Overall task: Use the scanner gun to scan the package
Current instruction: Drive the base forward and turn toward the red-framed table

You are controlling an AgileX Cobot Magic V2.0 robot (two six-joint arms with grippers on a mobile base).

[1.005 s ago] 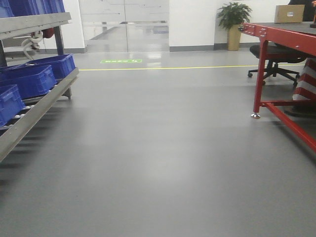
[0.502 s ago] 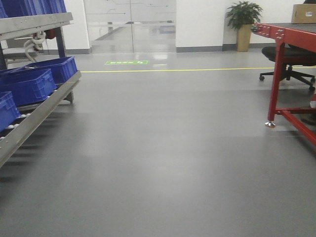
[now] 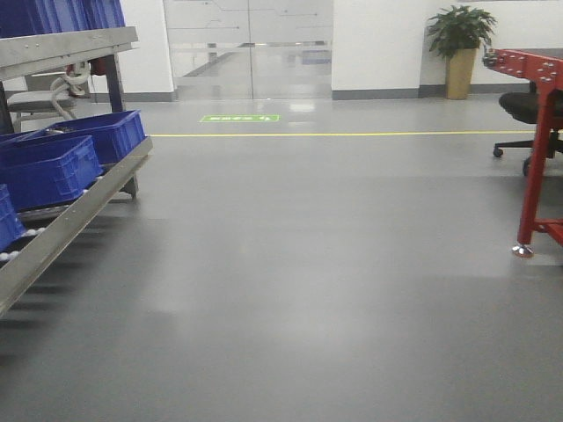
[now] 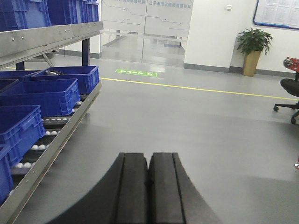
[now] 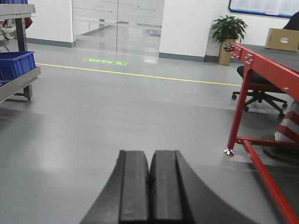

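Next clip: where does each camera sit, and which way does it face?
Front view: on the robot's front, facing ahead over grey floor to the glass doors; rack of blue bins left, red table right; no robot parts show.
Left wrist view: behind the left gripper, shut, facing ahead along the rack.
Right wrist view: behind the right gripper, shut, facing ahead past the red table.
Shared: all three show the glass doors, green floor marking, yellow line and potted plant.
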